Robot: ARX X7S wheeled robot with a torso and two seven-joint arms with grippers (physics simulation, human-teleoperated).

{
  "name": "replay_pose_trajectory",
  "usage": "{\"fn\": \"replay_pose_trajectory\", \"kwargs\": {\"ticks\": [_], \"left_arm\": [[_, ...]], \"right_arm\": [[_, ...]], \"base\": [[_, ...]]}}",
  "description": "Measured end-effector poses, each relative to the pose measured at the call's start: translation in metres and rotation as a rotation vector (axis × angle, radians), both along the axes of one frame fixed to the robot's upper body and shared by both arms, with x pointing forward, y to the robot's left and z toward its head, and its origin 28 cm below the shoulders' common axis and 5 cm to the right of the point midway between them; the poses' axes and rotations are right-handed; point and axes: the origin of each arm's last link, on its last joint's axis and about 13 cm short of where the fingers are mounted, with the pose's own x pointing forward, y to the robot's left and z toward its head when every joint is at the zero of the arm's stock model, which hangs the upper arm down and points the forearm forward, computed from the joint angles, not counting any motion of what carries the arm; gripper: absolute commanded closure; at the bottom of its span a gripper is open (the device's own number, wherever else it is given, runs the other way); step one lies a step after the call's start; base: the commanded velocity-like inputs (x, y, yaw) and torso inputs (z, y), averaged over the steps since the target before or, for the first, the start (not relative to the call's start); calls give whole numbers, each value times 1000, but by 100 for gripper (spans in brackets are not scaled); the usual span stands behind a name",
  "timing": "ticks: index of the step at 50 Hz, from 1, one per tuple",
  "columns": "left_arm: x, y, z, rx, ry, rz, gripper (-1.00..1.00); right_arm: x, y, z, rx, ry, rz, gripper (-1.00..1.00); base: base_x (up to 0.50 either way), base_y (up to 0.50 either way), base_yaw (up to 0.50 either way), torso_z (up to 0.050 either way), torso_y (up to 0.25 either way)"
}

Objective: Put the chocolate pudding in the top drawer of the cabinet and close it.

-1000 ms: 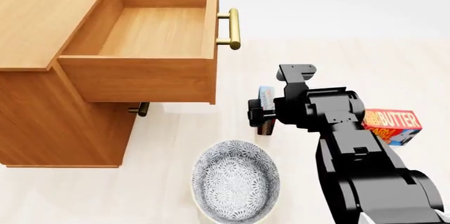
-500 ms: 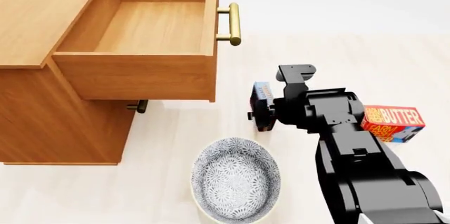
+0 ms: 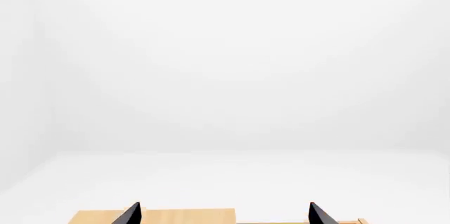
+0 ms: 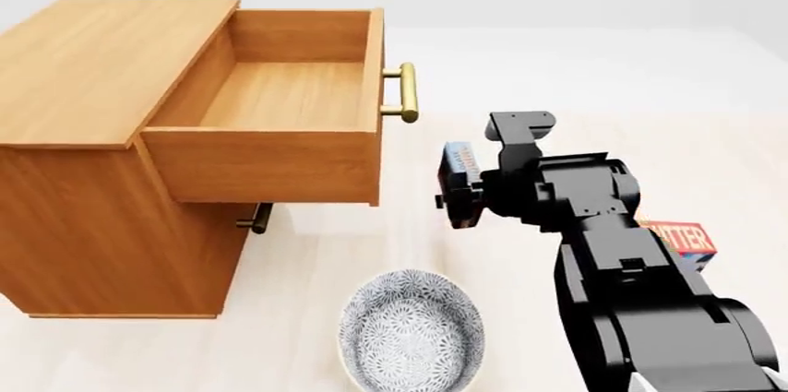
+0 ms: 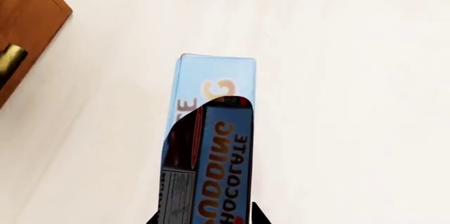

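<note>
Pale, cream-coloured floor runs out under everything, meeting a plain white wall behind. On it stands the cabinet, light brown wood with a flat top, and its top drawer is pulled well out, showing a bare wooden bottom; the brass bar handle sticks out from the drawer front toward the right. Below the drawer a second brass handle peeks from the shadow.

Just beside the open drawer, on the handle side and clear of it, the right arm reaches forward from the lower right of the head view, its black links stacked thick, the wrist turned toward the cabinet. The right pincer is clenched on the chocolate pudding, holding the slim carton on edge and off the floor, light blue end uppermost, dark lower part in the grip. From the right wrist view the carton juts straight out between the two dark fingertips, its lettering readable, with floor underneath.

A patterned grey-and-white bowl sits on the floor near the arm's elbow. A red butter box shows partly behind the arm.

The left pincer shows only two dark tips, spread apart with nothing between them, over a strip of wood.
</note>
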Motion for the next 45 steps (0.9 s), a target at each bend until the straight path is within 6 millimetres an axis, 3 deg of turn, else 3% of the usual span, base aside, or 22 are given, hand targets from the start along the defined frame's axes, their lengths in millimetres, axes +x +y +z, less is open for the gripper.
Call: {"fn": "replay_pose_trajectory", "kwargs": {"ticks": [10,21,34,45], "left_arm": [[-1,0,2,-5,-3,-2,-100],[0,0,1,-11,-3,-4,-100],[-1,0,0,-12,-5,-3,-100],[-1,1,-2,-10,-7,-2,-100]], "right_arm": [[5,-6,19,-14,-51,-18,100],[13,-14,63,-26,-147,-45,100],[17,-13,133,-21,-317,-50,100],[16,6,182,0,-454,23,100]], "base": [[1,0,0,0,250],[0,0,0,0,249],[0,0,0,0,0],[0,0,0,0,0]]}}
